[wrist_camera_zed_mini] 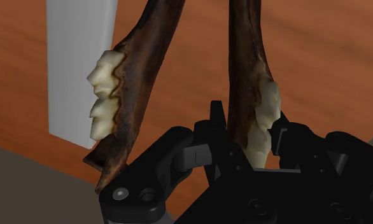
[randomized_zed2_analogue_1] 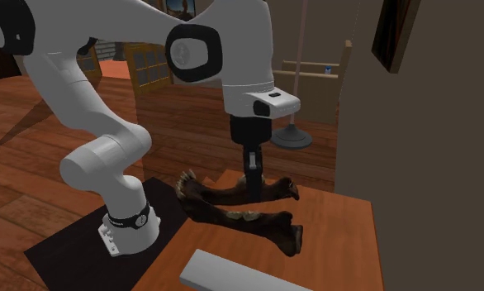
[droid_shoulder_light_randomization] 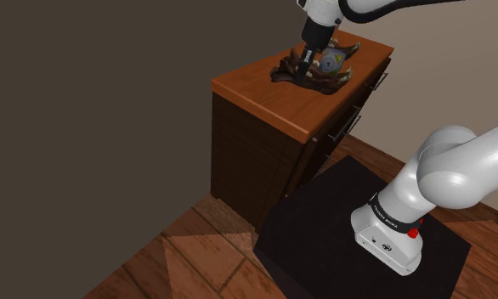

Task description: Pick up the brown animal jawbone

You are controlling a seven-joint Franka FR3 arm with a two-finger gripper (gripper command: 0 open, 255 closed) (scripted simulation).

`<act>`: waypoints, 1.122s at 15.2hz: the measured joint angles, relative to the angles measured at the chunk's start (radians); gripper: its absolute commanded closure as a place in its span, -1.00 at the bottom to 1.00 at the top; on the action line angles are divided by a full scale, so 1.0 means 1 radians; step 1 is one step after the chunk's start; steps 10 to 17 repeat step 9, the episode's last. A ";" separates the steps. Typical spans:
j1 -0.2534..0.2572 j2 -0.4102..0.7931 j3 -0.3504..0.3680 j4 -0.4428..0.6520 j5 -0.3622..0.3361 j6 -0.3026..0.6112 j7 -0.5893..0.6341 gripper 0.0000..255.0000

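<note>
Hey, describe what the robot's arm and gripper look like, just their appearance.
The arm is glossy white, with rounded tubular links and dark discs at the joints. A black band with small white lettering rings its lowest link, near a small red dot. The gripper is all black and blocky, with two narrow fingers.

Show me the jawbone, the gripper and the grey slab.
jawbone [wrist_camera_zed_mini: 140,63], wrist view, dark bone beside the teeth.
gripper [wrist_camera_zed_mini: 249,124], wrist view, midway between its fingertips.
slab [randomized_zed2_analogue_1: 232,277], second exterior view, its top face.
</note>
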State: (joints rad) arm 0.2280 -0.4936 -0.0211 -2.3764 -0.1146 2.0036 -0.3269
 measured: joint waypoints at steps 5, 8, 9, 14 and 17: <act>0.001 -0.007 0.002 0.062 0.004 -0.069 -0.005 1.00; 0.001 -0.002 0.002 0.105 0.005 -0.107 -0.010 1.00; 0.001 -0.003 0.002 0.113 0.006 -0.116 -0.011 1.00; 0.001 -0.003 0.002 0.113 0.006 -0.116 -0.011 1.00; 0.001 -0.003 0.002 0.113 0.006 -0.116 -0.011 1.00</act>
